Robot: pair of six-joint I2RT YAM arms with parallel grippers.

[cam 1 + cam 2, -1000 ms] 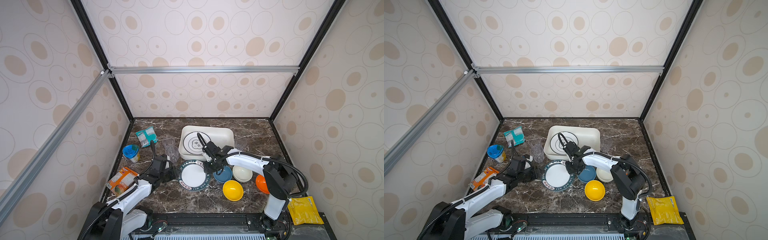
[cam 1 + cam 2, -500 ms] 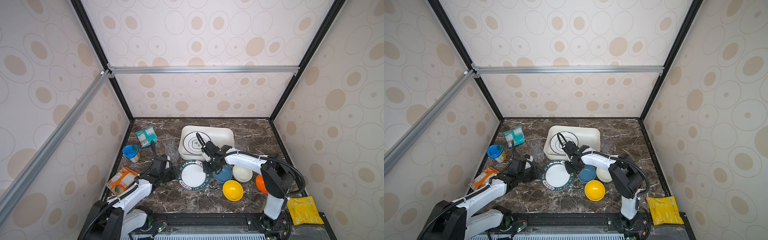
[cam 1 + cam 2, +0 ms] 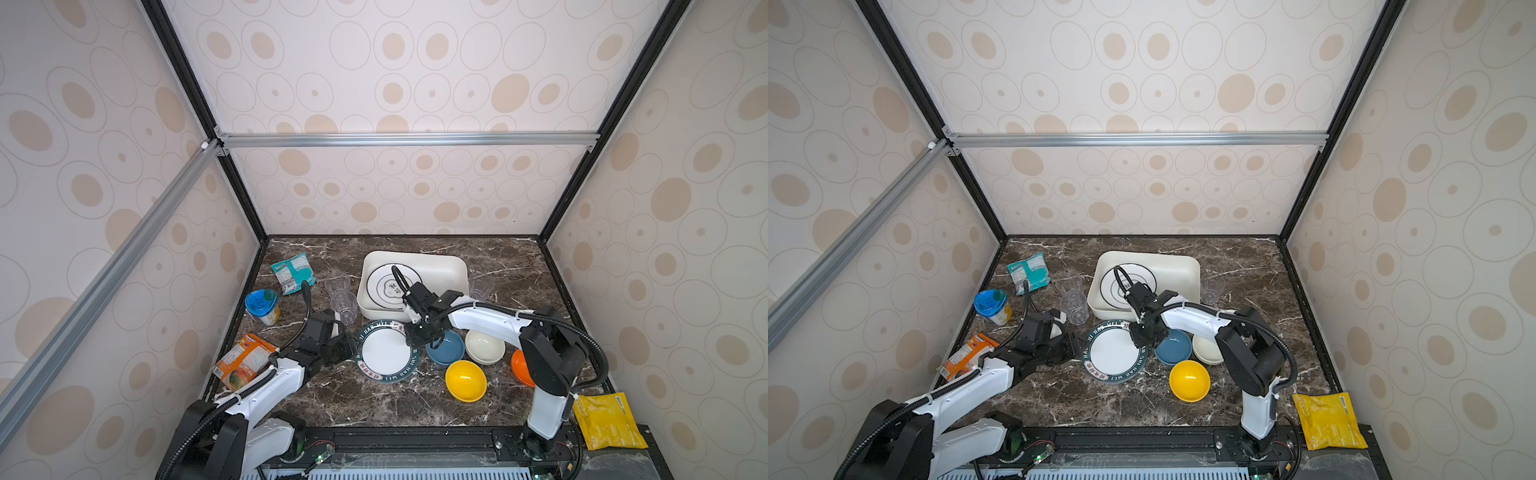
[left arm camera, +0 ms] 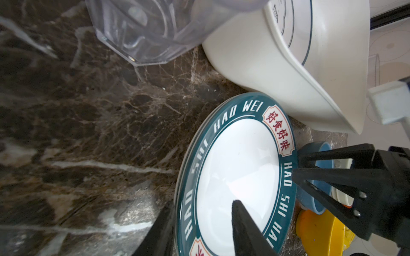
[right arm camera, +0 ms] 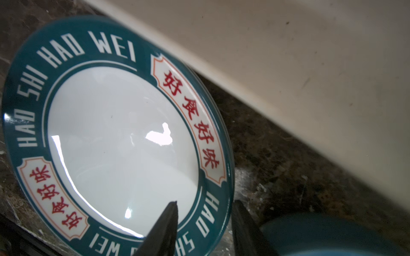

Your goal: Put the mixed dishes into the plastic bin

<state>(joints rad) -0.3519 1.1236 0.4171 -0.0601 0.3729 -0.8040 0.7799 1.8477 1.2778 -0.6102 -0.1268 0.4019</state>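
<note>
Risk of a lopsided lift and a slip, from uneven pull by the left hand (image 3: 352, 347) and right hand (image 3: 415, 338) at opposite edges of the plate (image 3: 386, 353). Risk too of clipping the bin (image 3: 454, 266) at its near wall, or nudging the blue bowl (image 3: 448, 350) just beside the plate. Fingers of both hands set either side of the rim; part open, not clamped. Plate lying on the worktop (image 3: 374, 399) just in front of the bin. Glossy white centre, teal rim, white lettering, red characters.
</note>
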